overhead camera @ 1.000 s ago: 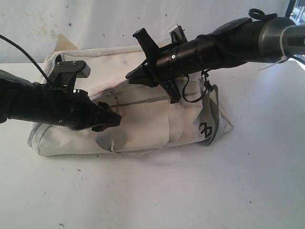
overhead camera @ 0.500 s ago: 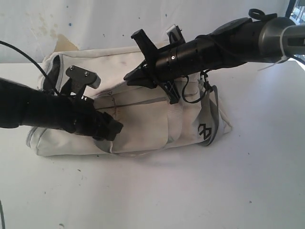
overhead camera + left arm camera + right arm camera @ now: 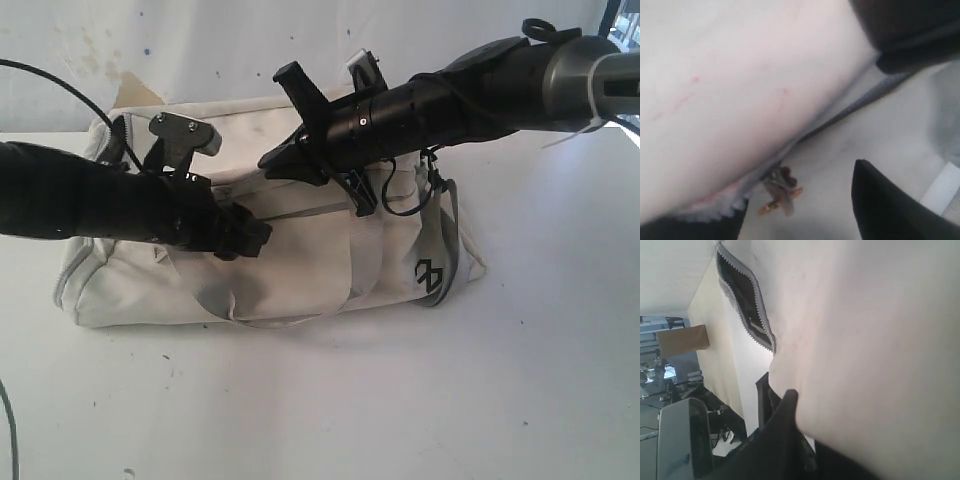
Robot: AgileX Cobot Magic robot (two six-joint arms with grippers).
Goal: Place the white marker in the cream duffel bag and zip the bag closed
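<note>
Cream duffel bag [image 3: 300, 285] lies on desk [image 3: 420, 400]. Left tool [image 3: 256, 233] parted, zipper pull [image 3: 780, 191] between jaws. Right tool [image 3: 274, 158] closed.

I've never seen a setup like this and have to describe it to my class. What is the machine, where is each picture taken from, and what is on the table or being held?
It is a robot with two black arms, each ending in a two-fingered gripper. The wide picture comes from a camera off the arms. The two close-ups come from cameras on the wrists. On the white table lies a cream duffel bag. The left gripper is open, with its fingers on either side of a small zipper pull but not gripping it. The right gripper is shut and seems to pinch the bag's top fabric. Its close-up shows an unzipped stretch of zipper with dark lining inside. No white marker shows in any picture.
</note>
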